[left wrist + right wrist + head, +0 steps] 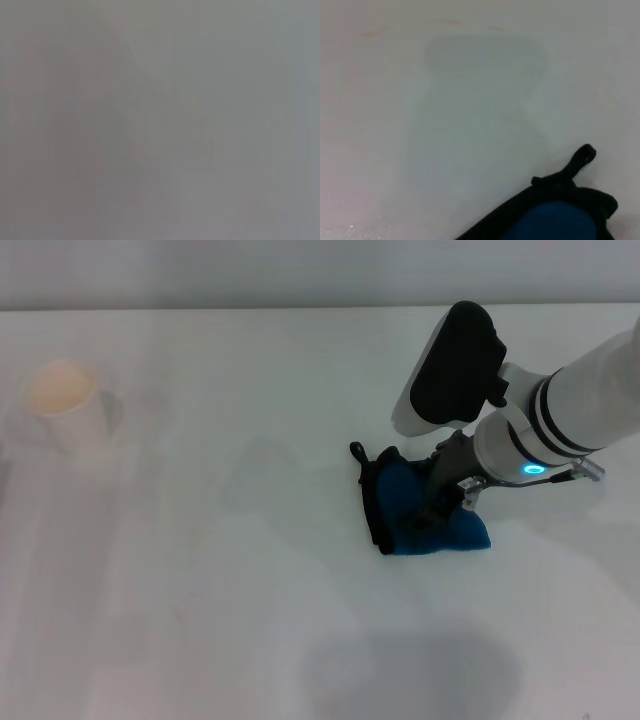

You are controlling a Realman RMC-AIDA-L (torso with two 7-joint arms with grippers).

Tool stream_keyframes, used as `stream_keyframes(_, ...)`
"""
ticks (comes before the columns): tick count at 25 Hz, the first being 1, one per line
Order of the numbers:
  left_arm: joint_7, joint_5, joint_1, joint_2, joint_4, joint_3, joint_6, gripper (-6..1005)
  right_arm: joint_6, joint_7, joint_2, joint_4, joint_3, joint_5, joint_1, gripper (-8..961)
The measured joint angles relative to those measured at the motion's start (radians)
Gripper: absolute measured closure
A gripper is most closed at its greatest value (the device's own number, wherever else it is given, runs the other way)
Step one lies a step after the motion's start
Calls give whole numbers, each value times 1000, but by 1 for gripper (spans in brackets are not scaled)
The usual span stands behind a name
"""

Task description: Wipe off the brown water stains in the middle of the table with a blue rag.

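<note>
One blue rag (pixel 432 525) is lying bunched on the white table (pixel 200 640), right of centre, its black loop (pixel 356 450) sticking out toward the far-left side. The right gripper (pixel 440 512) is pressing down into it, clenched on the cloth. Left of the rag, one faint greyish patch (pixel 265 480) is showing on the table; faint brown streaks are showing there too. One paper cup (pixel 62 405) is standing far left, well apart. The left gripper is not appearing.
</note>
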Motion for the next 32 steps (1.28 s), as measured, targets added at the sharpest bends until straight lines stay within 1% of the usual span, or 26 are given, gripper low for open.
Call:
stream_keyframes(3,0,0,0,1,0,0,2,139,1,0,0,-3,6,6,-1,211)
stream_keyframes(5,0,0,0,1,0,0,6,139,12,0,0,-27,15,19,-16,167)
stream_keyframes(10,0,0,0,2,0,0,11,139,48,0,-1,-79,107,80,-69,125)
stream_keyframes(14,0,0,0,4,0,0,11,139,92,0,-3,-82,194,177,-119,130)
stream_keyframes(17,0,0,-1,4,0,0,11,139,200,-1,-1,-74,264,320,-189,133)
stream_keyframes(21,7,-1,0,3,1,0,11,139,368,-2,-3,-50,310,540,-281,138)
stream_keyframes(23,8,-1,0,3,1,0,11,139,423,-2,-2,-33,326,623,-314,138)
stream_keyframes(25,10,-4,0,2,1,-2,11,139,451,-2,-2,-16,343,693,-329,137)
stream_keyframes(26,11,-8,0,2,1,-4,11,139,450,-3,-2,-8,355,725,-331,137)
stream_keyframes(27,13,-13,0,0,1,-5,11,139,418,-3,-3,4,395,794,-330,137)
stream_keyframes(28,17,-15,0,0,1,-5,11,139,418,-3,-3,4,395,794,-330,138)
stream_keyframes(32,33,-18,-1,-3,1,-5,11,139,271,-4,-2,21,529,911,-320,142)
